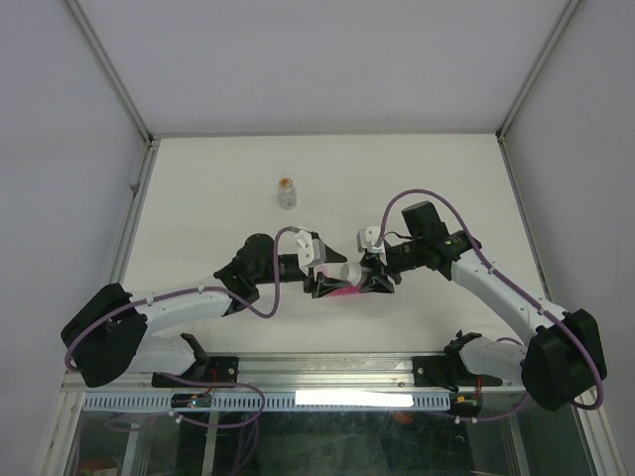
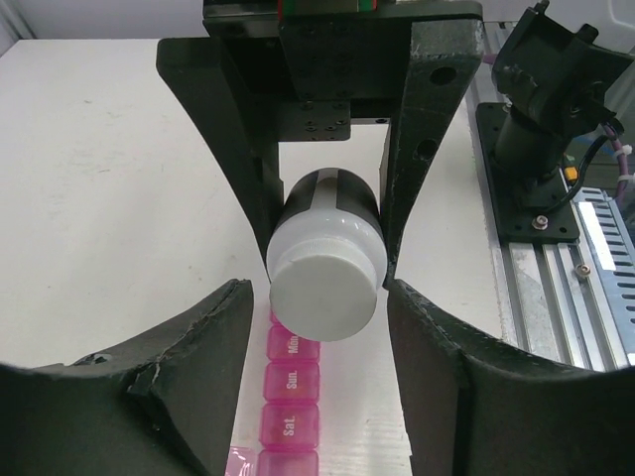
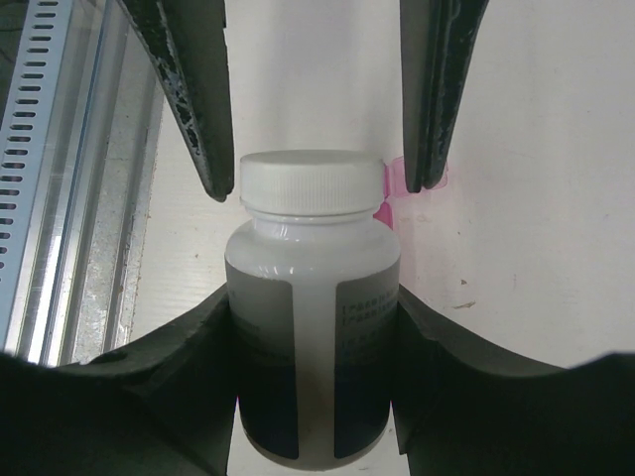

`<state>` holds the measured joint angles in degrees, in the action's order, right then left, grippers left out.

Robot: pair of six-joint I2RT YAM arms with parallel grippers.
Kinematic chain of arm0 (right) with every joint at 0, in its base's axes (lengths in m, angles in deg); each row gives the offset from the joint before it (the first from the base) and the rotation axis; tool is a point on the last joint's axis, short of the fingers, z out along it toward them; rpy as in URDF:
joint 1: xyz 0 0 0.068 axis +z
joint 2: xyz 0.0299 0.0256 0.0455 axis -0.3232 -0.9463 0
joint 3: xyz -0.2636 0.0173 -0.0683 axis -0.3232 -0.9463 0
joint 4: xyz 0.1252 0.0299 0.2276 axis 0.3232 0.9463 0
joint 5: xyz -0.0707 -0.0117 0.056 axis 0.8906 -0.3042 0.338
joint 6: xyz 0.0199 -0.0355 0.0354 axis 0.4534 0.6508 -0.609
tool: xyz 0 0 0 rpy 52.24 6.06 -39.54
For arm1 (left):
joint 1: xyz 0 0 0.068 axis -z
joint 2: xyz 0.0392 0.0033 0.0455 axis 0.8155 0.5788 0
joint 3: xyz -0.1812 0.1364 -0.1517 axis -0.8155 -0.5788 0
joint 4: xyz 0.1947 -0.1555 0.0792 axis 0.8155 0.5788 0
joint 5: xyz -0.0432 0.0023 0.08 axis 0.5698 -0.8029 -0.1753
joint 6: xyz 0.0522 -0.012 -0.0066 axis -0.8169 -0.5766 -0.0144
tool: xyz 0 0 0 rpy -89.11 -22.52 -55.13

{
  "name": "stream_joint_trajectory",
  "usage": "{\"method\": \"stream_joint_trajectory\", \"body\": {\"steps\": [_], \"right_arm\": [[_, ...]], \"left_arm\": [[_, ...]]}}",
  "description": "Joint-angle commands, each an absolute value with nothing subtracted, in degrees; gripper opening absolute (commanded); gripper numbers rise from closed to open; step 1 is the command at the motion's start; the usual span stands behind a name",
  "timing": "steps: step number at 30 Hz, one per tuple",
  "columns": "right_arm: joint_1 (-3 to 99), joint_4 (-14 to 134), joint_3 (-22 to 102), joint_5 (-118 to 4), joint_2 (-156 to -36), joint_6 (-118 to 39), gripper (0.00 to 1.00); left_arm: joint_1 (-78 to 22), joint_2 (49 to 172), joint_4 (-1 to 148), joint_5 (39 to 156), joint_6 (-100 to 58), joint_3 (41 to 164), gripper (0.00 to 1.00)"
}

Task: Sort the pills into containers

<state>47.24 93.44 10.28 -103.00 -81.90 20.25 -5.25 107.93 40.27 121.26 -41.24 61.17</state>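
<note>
Evidently the right gripper (image 3: 313, 297) pinches the white-capped bottle (image 3: 313, 337) by its body, over the pink pill organiser (image 2: 290, 402) at lower centre of the left wrist view. The left gripper (image 2: 317, 290) is spread, flanking the cap (image 3: 312, 183) without quite touching, probably to unscrew it.

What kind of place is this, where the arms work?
Probably a robotics lab test cell: a white table walled by plain panels in an aluminium frame, and the left arm and right arm bolted to a metal rail, the right gripper holding a white-capped bottle.
</note>
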Motion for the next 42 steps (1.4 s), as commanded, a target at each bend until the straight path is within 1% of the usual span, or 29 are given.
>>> {"method": "stream_joint_trajectory", "body": {"steps": [1,5,6,7,8,9,11,13,15,17,18,21,26,30,34,39,42], "right_arm": [[47.2,92.9,12.2,-105.3,-81.8,21.2,0.00],[47.2,93.0,12.2,-105.2,-81.7,21.2,0.00],[47.2,93.0,12.3,-105.3,-81.8,21.2,0.00],[47.2,93.1,12.3,-105.3,-81.9,21.2,0.00],[47.2,93.2,12.4,-105.2,-81.9,21.3,0.00],[47.2,93.2,12.4,-105.2,-81.9,21.3,0.00],[47.2,93.2,12.4,-105.2,-81.8,21.3,0.00],[47.2,93.2,12.5,-105.1,-81.9,21.2,0.00],[47.2,93.2,12.5,-105.0,-82.0,21.1,0.00],[47.1,93.3,12.6,-104.7,-82.2,20.8,0.00],[47.2,93.2,12.7,-104.5,-82.4,20.6,0.00],[47.1,92.9,12.7,-104.0,-82.6,20.2,0.00],[47.1,92.5,12.9,-103.7,-83.1,19.5,0.00],[47.1,92.5,12.8,-103.6,-83.1,19.3,0.00],[47.1,92.4,12.8,-103.4,-83.3,19.4,0.00],[47.1,92.5,12.8,-103.4,-83.5,19.4,0.00],[47.1,92.5,12.8,-103.3,-83.4,19.4,0.00]], "left_arm": [[-5.8,109.0,36.8,123.8,-39.6,64.1,0.55],[-5.8,109.5,36.5,124.0,-38.5,64.5,0.38],[-5.8,109.5,36.4,123.9,-37.9,64.4,0.33],[-5.9,109.7,36.2,123.5,-36.7,64.4,0.25],[-5.8,109.8,36.0,123.1,-35.3,64.6,0.21],[-5.9,110.0,36.1,122.9,-33.8,64.8,0.19],[-5.8,110.2,35.8,122.8,-30.3,64.8,0.13],[-5.8,110.0,34.9,121.7,-25.4,64.2,0.09],[-5.8,109.5,34.2,119.5,-19.5,63.6,0.00],[-5.7,108.6,35.1,115.1,-12.6,63.2,0.00],[-5.6,108.0,36.1,111.2,-6.4,62.9,0.00],[-5.3,105.4,41.0,103.1,5.3,62.7,0.00],[-2.5,101.0,48.1,90.5,15.2,63.9,0.00],[-2.4,100.6,51.2,90.8,20.4,65.8,0.03],[-2.4,100.6,51.0,93.2,22.6,66.8,0.04],[-3.0,100.8,54.0,92.7,26.6,67.8,0.04],[-3.5,101.4,52.9,94.7,27.6,67.5,0.05]]}}
